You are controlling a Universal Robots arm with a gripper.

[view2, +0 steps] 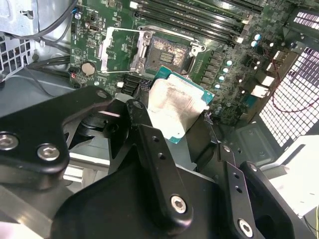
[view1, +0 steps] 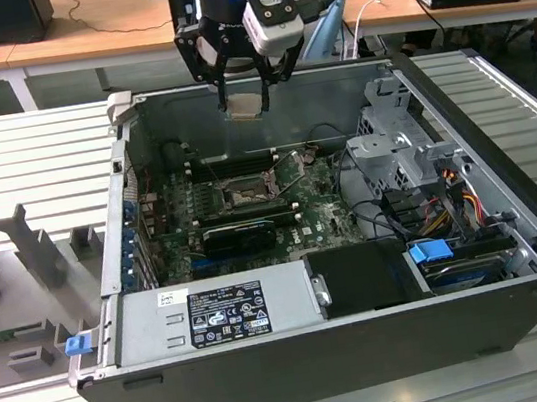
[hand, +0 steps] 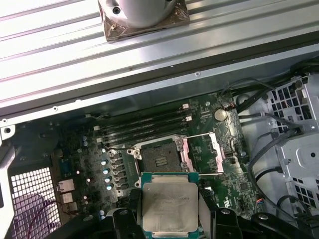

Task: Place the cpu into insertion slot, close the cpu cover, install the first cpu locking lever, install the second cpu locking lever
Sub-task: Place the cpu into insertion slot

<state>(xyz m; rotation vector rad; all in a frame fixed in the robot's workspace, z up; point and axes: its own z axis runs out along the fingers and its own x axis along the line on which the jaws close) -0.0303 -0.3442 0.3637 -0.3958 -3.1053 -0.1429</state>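
My gripper (view1: pixel 246 98) hangs above the board in the open computer case, shut on the cpu (view1: pixel 246 106). In both wrist views the cpu (hand: pixel 169 206) (view2: pixel 174 107) shows a pale silver top with a green rim, held flat between the black fingers (view2: pixel 149 144). Below it on the green board, the insertion slot (hand: pixel 159 158) (view2: pixel 168 50) (view1: pixel 247 192) lies bare with its dark pin field showing. The cpu cover (hand: pixel 202 154) (view2: pixel 117 50) is swung open and rests beside the slot.
Long black memory slots (hand: pixel 149 124) run along the socket's far side. In front of it lies a black graphics card (view1: pixel 238 234). A power supply (view1: pixel 215 315) fills the case's near side, and a drive cage (view1: pixel 401 141) with cables stands on the exterior view's right.
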